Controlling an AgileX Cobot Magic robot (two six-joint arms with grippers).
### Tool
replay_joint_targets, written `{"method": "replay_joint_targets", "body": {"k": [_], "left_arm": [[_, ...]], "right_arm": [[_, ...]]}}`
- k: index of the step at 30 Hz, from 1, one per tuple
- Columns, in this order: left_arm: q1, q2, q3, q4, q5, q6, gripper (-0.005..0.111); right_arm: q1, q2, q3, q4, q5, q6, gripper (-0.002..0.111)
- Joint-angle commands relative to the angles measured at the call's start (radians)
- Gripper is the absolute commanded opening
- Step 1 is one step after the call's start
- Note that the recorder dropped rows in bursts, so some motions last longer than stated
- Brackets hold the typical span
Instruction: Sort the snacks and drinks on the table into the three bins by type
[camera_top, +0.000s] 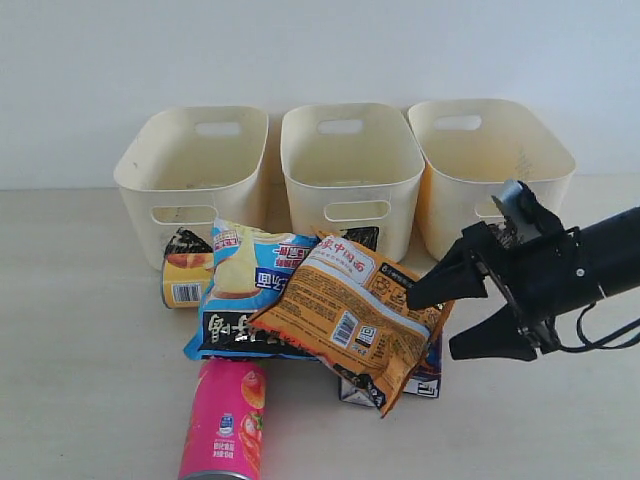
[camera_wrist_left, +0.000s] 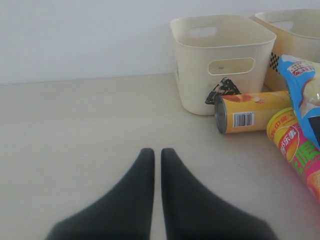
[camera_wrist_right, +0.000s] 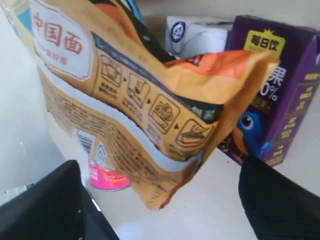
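Note:
Three cream bins stand in a row at the back: left (camera_top: 190, 165), middle (camera_top: 350, 160), right (camera_top: 490, 150). In front of them an orange crinkly bag (camera_top: 350, 315) lies over a blue chip bag (camera_top: 245, 295) and over two cartons, purple (camera_wrist_right: 280, 90) and blue-and-white (camera_wrist_right: 200, 35). A yellow tube (camera_top: 185, 278) lies by the left bin and a pink tube (camera_top: 225, 420) near the front. My right gripper (camera_top: 432, 326) is open at the orange bag's right edge, with the bag's corner (camera_wrist_right: 165, 195) between its jaws, untouched. My left gripper (camera_wrist_left: 157, 152) is shut and empty over bare table.
The left bin (camera_wrist_left: 220, 60) carries a black scribbled triangle. The yellow tube (camera_wrist_left: 255, 117) and pink tube (camera_wrist_left: 297, 152) lie off to one side of my left gripper. A pale wall stands behind the bins. Cables trail from the right arm (camera_top: 590, 265).

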Motion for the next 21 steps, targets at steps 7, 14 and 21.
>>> {"method": "replay_joint_targets", "body": {"k": [7, 14, 21], "left_arm": [[0.003, -0.004, 0.004, -0.004, -0.004, -0.013, 0.004], [0.003, -0.004, 0.004, -0.004, -0.008, -0.013, 0.004], [0.003, -0.004, 0.004, -0.004, -0.008, -0.013, 0.004]], "right_arm": [[0.108, -0.012, 0.032, 0.068, -0.194, -0.065, 0.080], [0.117, -0.012, 0.032, 0.174, -0.168, -0.111, 0.080], [0.146, 0.017, 0.034, 0.212, -0.164, -0.138, 0.080]]}}
